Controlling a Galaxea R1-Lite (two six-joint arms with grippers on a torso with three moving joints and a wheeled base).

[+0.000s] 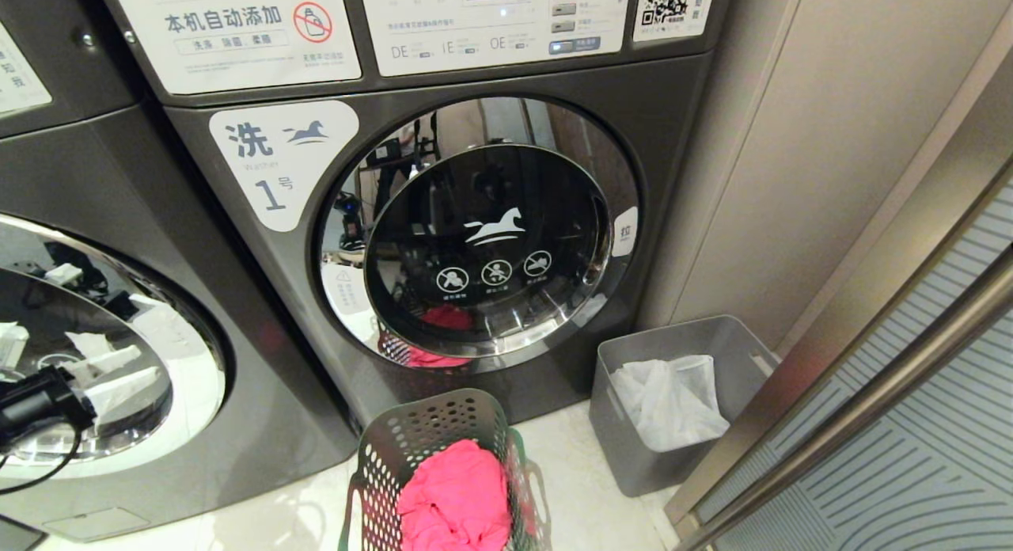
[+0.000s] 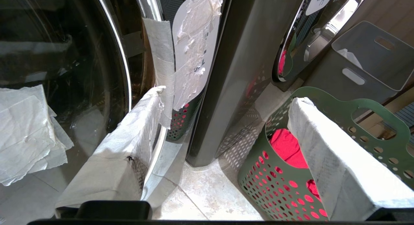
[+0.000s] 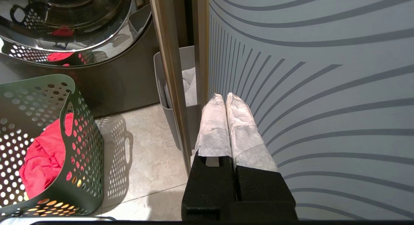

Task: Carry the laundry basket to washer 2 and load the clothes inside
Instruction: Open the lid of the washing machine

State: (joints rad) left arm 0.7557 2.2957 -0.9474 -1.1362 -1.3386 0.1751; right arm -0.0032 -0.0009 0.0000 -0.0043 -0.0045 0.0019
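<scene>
Currently the left tool [image 2: 223, 128] stands wide apart between the washer door [image 2: 64, 73] and laundry basket [image 2: 281, 186]; right tool [image 3: 225, 100] closed, empty

floor [image 1: 570, 472] | laundry basket [image 1: 443, 440], grey bin [image 1: 633, 448], washers [image 1: 506, 234]

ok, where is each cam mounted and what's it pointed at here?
Head view: on the head, looking down at washer 1, green basket, grey bin; left arm at the left edge.
Left wrist view: behind the open left tool, facing the gap between the washers and the basket.
Right wrist view: behind the shut right tool, facing the striped panel.
Shared: basket with red clothes.
</scene>
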